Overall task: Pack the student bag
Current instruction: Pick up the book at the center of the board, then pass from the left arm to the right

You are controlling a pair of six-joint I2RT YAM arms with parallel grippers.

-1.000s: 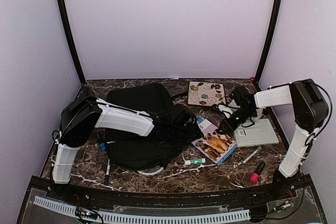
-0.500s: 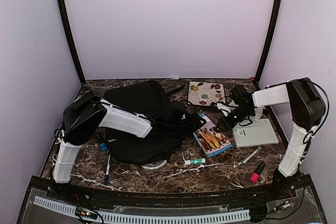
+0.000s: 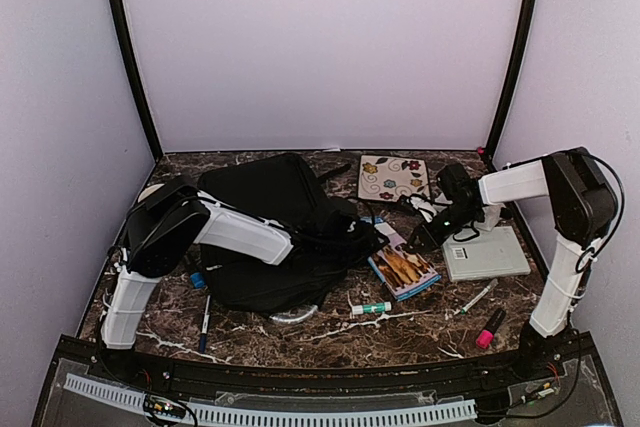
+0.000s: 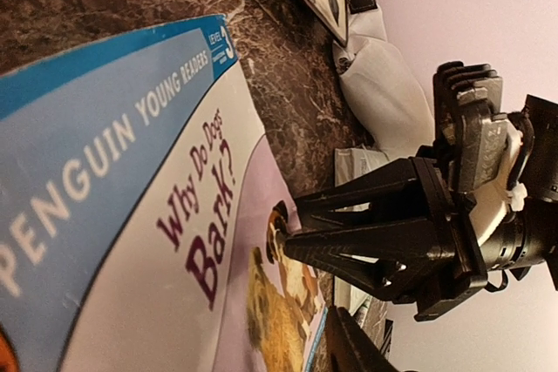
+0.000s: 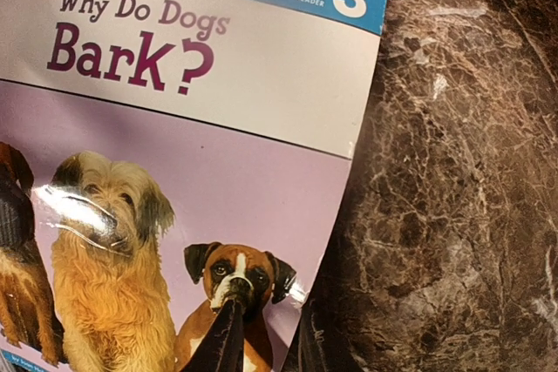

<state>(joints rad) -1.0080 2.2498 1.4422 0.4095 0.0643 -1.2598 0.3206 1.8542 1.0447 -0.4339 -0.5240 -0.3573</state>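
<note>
Top external view: large black soft fabric student bag on the dark marbled tabletop, left of centre, slumped under the left arm, at 9 o'clock from the thin glossy dog-cover paperback reader. Right gripper clamped on the book's 2 o'clock edge, with the pinch plain in both wrist views. Left gripper at the bag's 3 o'clock rim, just beside the book; own fingers not clearly shown, so open or closed unknown. Step in hand, apparently: feed book into bag. Lift the pinched edge only slightly, slide toward 9 o'clock blue-banded end first, prop the mouth up with the left, avoid bunching fabric ahead of the cover. Bag long axis roughly 11-to-5, mouth apparently facing 3 o'clock; crumpled, so low confidence.
</note>
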